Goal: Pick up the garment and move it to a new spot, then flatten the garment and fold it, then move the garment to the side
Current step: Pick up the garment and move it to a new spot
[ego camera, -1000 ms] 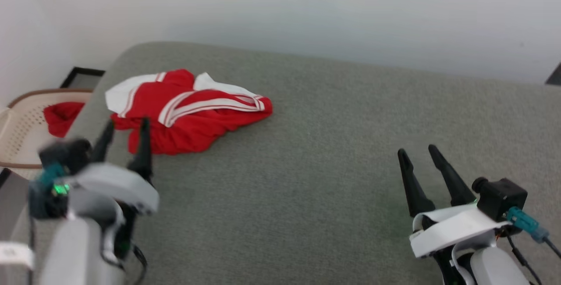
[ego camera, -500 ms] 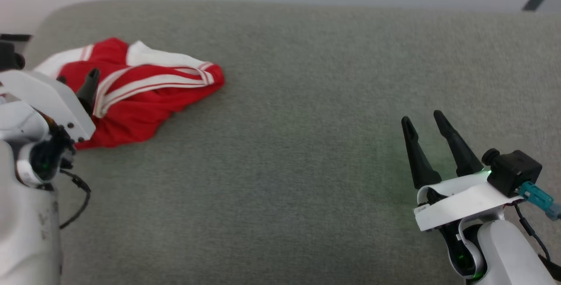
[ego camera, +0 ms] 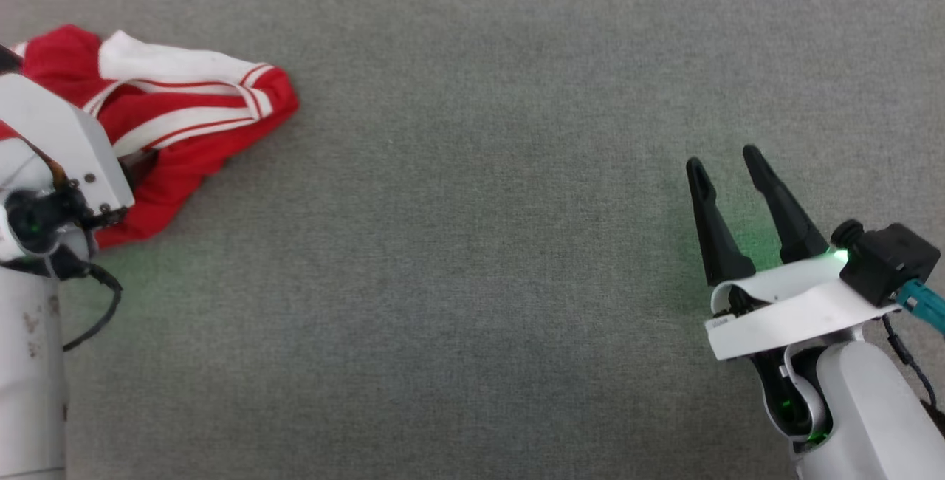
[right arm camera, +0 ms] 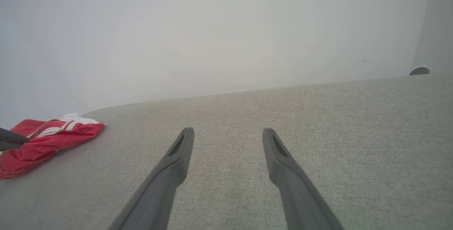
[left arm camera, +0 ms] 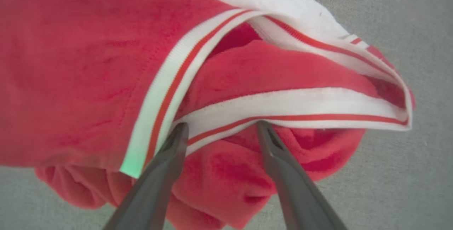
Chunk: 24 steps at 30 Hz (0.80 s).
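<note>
The garment [ego camera: 184, 107], a red jersey with white sleeves and striped trim, lies crumpled at the left edge of the grey surface; it also shows far left in the right wrist view [right arm camera: 46, 139]. My left gripper [left arm camera: 221, 127] stands open right over the bunched garment [left arm camera: 247, 74], its two fingertips at a white-and-red trim band with red cloth between them. In the head view its pale wrist covers the fingers. My right gripper [ego camera: 727, 159] is open above bare surface at the right, far from the garment, and holds nothing [right arm camera: 228, 132].
The grey fabric-covered surface [ego camera: 472, 244] stretches wide between the two arms. A pale wall [right arm camera: 212, 28] rises behind its far edge, with a small dark fitting [right arm camera: 419, 70] at the right.
The head camera has tilted down, so the wall and the basket at the left have left the picture. My left gripper has come forward onto the garment. The right gripper stays open.
</note>
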Tool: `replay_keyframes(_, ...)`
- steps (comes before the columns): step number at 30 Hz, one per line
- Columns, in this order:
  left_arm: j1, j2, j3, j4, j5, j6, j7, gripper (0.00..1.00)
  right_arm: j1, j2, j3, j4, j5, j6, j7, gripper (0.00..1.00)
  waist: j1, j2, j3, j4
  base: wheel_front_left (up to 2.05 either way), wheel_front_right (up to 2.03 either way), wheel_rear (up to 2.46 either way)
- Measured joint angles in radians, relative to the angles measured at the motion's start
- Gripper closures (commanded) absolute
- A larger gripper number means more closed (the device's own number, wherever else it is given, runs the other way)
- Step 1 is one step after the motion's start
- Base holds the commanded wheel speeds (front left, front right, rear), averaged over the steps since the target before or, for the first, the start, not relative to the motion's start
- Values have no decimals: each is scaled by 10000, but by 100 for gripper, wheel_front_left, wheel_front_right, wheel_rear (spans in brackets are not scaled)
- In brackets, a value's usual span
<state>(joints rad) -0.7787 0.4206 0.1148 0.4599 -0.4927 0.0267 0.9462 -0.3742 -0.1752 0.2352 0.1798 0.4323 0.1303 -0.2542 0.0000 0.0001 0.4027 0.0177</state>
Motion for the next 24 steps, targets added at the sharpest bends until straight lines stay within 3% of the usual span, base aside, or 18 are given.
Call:
replay_keyframes(13, -597, 219, -332, 1381, 188, 88, 61, 0, -268, -2, 138, -173, 125, 0, 94, 0, 0, 0, 468, -275, 0, 0, 0)
replay_keyframes(14, -624, 207, -345, 1478, 188, 84, -12, 25, -268, -4, 138, -173, 190, 0, 117, 0, 0, 0, 448, -274, 0, 0, 0)
replay_keyframes(15, -636, 197, -384, 1553, 194, 58, -132, 69, -268, -8, 138, -169, 228, 0, 123, 0, 0, 0, 423, -272, 0, 0, 0)
replay_keyframes(16, -646, 180, -403, 1636, 201, -10, -259, 100, -268, -10, 138, -163, 242, 0, 136, 0, 0, 0, 394, -268, 0, 0, 0)
replay_keyframes(24, -772, 161, -508, 2010, 234, -272, -1022, 100, -185, -21, 42, -88, 244, 0, 209, 0, 0, 0, 10, -169, 0, 0, 0)
